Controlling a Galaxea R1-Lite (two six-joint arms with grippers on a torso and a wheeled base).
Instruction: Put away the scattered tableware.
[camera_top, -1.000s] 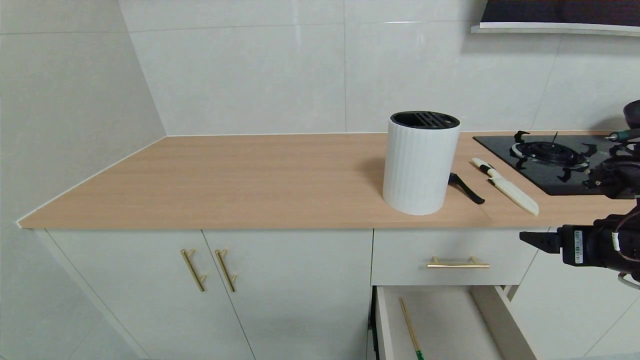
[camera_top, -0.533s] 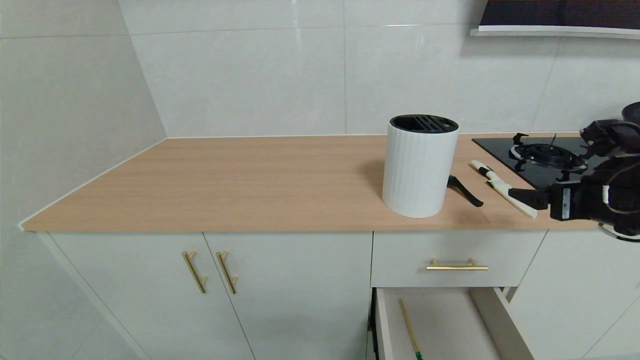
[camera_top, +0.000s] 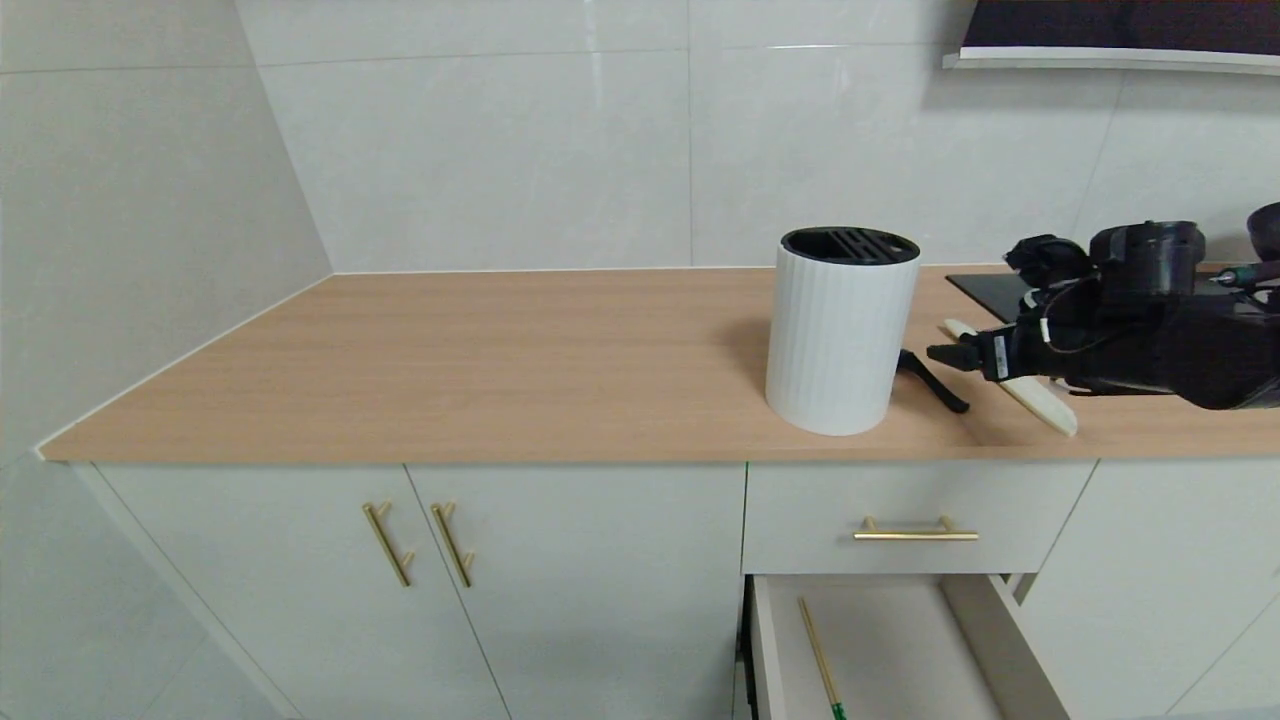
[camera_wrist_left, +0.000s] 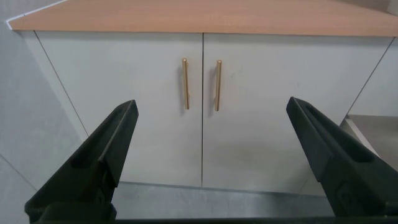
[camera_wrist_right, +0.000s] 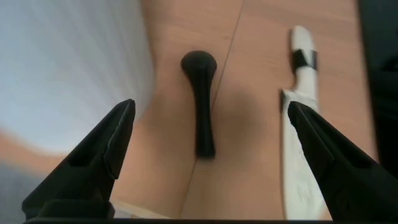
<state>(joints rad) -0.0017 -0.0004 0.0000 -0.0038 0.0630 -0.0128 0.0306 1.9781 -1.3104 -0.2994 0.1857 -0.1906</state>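
A white ribbed knife holder (camera_top: 842, 330) with a black slotted top stands on the wooden counter (camera_top: 500, 360). Just right of it lies a black-handled utensil (camera_top: 932, 378), its handle (camera_wrist_right: 200, 106) pointing out from the holder's base. A white knife (camera_top: 1045, 402) lies further right, seen in part in the right wrist view (camera_wrist_right: 301, 124). My right gripper (camera_top: 950, 354) hovers open just above the black handle, its fingers (camera_wrist_right: 102, 162) spread either side of it. My left gripper (camera_wrist_left: 211, 162) is open, low down, facing the cabinet doors (camera_wrist_left: 202, 93).
A black gas hob (camera_top: 985, 288) sits at the counter's right end behind my right arm. Below the counter a drawer (camera_top: 880, 640) stands pulled out with a chopstick (camera_top: 820, 655) inside. Another drawer with a gold handle (camera_top: 915, 530) is closed above it.
My right arm has swung left over the counter, ending above the black handle and partly covering the white knife.
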